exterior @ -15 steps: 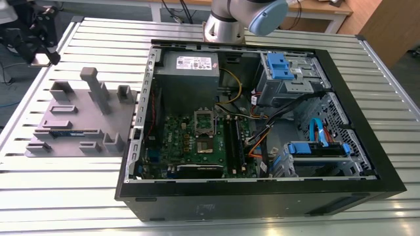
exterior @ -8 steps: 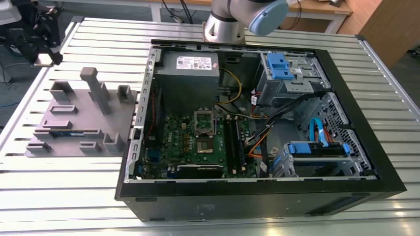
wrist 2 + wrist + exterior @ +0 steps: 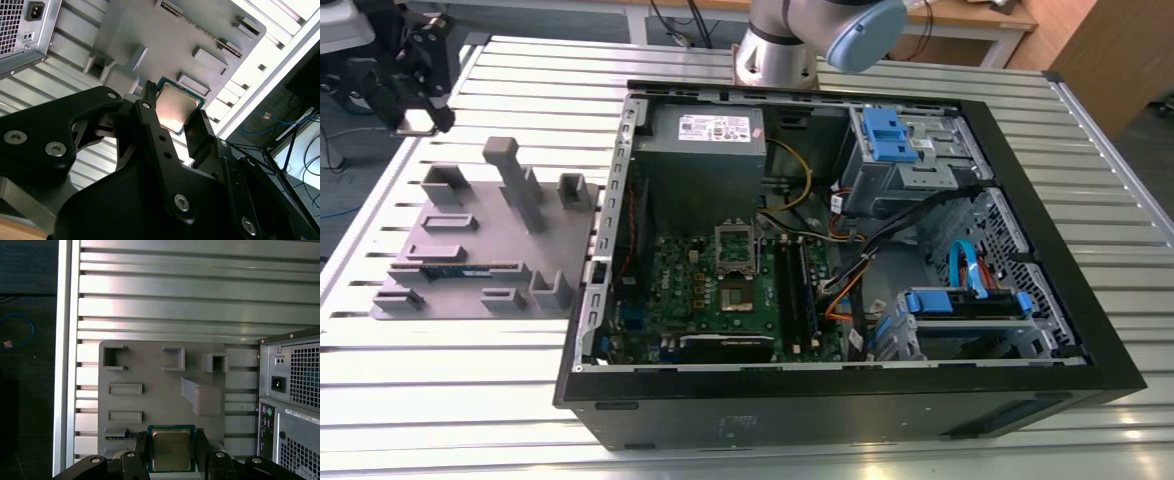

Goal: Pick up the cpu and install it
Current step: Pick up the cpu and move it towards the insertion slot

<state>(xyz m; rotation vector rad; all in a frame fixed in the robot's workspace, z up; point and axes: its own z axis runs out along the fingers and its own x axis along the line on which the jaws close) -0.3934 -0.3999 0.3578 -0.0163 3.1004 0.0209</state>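
Gripping the cpu (image 3: 171, 450) flat btwn its fingers, the gripper (image 3: 420, 112) is hanging by the grey tray (image 3: 150, 370); the mobo socket (image 3: 739, 296) is lying well off twd the exterior view's right, inside the open case (image 3: 1067, 300).

The robot's arm (image 3: 774, 55) is a silver-grey metal tube capped at its joint by a rounded, pale blue cover (image 3: 867, 35). Its gripper (image 3: 176, 114) is matt black throughout, built of broad plates with smooth edges and angular linkage bars. Small round-headed silver screws (image 3: 181, 201) dot the black housing in both wrist views. The fingers (image 3: 152, 125) are slim, flat black bars, one of them pierced by small holes along its length.
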